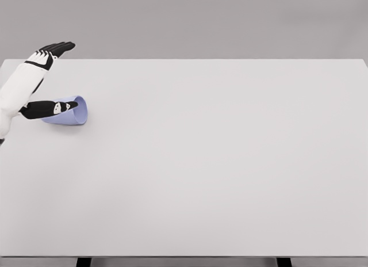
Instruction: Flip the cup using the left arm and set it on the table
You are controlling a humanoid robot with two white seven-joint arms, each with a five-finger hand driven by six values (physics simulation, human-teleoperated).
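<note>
cup (pixel 70 113) lies tipped on table (pixel 218 163), left hand (pixel 49 77) spread around it, thumb across, no clamp yet; grasp step, next needs closing and lifting.

My left arm (pixel 20 86) comes in at the left edge, forearm angled up and away. My left hand (pixel 50 51) is open, four fingers (pixel 60 47) straight together, thumb (pixel 49 109) stretched low.
</note>
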